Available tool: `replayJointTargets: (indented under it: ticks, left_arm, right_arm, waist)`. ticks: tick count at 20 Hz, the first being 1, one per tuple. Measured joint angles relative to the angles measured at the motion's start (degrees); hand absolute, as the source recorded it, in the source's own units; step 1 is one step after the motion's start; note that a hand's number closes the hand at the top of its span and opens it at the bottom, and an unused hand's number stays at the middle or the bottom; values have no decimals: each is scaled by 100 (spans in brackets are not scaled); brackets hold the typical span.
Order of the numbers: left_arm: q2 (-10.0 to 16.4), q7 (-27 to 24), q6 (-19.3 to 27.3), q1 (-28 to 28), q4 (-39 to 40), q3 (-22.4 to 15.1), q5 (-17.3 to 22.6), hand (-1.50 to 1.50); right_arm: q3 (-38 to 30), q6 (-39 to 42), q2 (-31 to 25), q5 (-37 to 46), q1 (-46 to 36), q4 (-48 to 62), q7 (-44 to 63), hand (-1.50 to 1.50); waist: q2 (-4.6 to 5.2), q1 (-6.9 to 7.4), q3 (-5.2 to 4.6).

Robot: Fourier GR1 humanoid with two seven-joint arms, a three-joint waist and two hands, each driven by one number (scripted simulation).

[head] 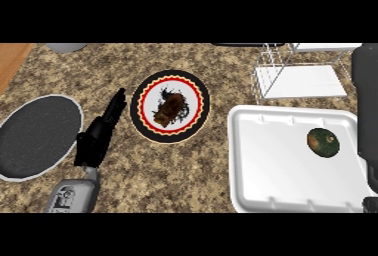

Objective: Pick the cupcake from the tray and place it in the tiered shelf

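Granite counter: speckled brown and tan stone, with everything else resting on it.
White tray: a square tray with rounded corners at the near right, its left rim just right of the patterned plate.
Cupcake: sits in the tray's right half, nearer the far rim – dark green and brown on top, untouched by either hand.
Tiered shelf: a white wire frame at the far right, just beyond the tray's far rim, with a flat white level showing inside it.
Patterned plate: black with a red and white zigzag band, at the centre of the counter; a brown piece of food lies in its middle.
Dark plate: grey-black with a pale rim, at the near left, well apart from the tray.
Left hand: between the dark plate and the patterned plate, fingers straight and pointing far – released, holding nothing, tips near the patterned plate's left rim.
Right hand: only a dark shape along the right edge beside the tray; its state cannot be told.
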Motion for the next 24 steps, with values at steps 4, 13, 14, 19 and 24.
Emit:
replayJointTargets:
  ticks: [4,13,14,19,24]
  left_arm:
    - [-8,61,29,17,-61,17,-1,0]
    - [-29,-104,10,113,10,-6,-14,0]
    - [-33,-99,15,135,-9,-15,-20,0]
    - [14,-53,5,21,32,73,17,0]
    - [2,-1,3,15,-25,69,23,0]
  right_arm:
    - [-315,-567,48,-488,-53,525,-568,150]
    - [-702,-1126,-396,-987,-401,1997,-1477,150]
    - [-673,-1161,-490,-785,-375,2097,-1289,-150]
    - [-668,-1526,-650,-298,-161,2384,-763,-150]
    - [-761,-1552,-705,-477,-117,2275,-564,-150]
  waist:
    - [-1,9,-2]
    - [4,13,-8]
    - [-1,3,-9]
    - [-10,-28,-7]
    - [-20,-43,-4]
